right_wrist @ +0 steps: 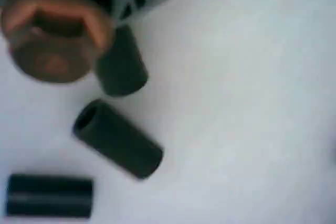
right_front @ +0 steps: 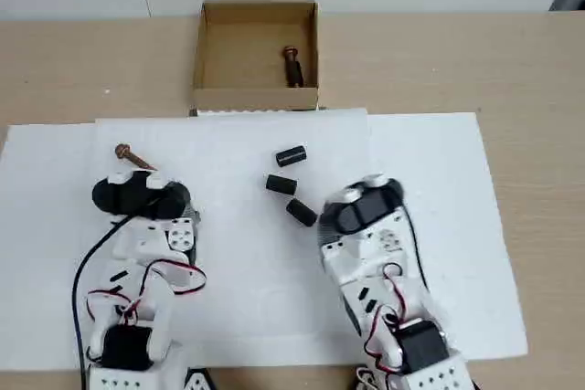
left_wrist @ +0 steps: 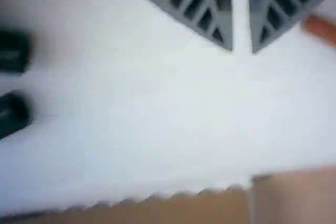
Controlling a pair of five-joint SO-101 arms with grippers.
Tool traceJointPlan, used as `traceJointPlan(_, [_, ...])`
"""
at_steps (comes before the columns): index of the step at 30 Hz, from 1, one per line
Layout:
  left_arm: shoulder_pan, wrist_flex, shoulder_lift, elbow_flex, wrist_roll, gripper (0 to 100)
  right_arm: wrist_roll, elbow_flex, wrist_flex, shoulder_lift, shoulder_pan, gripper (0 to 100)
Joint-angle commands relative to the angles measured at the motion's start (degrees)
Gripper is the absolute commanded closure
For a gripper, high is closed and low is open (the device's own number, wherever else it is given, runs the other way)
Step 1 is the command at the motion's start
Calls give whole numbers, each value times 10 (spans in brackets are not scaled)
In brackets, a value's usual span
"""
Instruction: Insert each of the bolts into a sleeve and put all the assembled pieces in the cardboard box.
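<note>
— Any writing, numbers or signs to read here?
— None. The cardboard box (right_front: 259,98) is plain on each wall that shows, and the white sheet (right_front: 439,226) on the worktop (right_front: 530,70) carries no print.

Right wrist view: bolt (right_wrist: 52,40) blurred, v. close to lens, only head seen, shank hidden behind it. Left wrist view: second bolt (left_wrist: 321,27) an orange smear cut by frame edge; sleeves (left_wrist: 13,51) likewise cut off, blurred.
</note>
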Motion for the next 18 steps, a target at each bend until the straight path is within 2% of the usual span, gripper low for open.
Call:
traceJointPlan(1, [-16,4,-3,24,-12,993,-11,-82,24,2,26,995])
traceJointPlan(4, [-15,4,-3,51,-11,993,-25,-140,53,24,24,995])
traceJointPlan(8, [-15,4,-3,52,-11,993,-58,-230,82,155,26,995])
traceJointPlan(13, [-16,18,-4,52,-11,993,-90,-374,25,364,26,995])
traceJointPlan(18, [-15,18,-4,52,-13,993,-90,-525,-22,563,27,995])
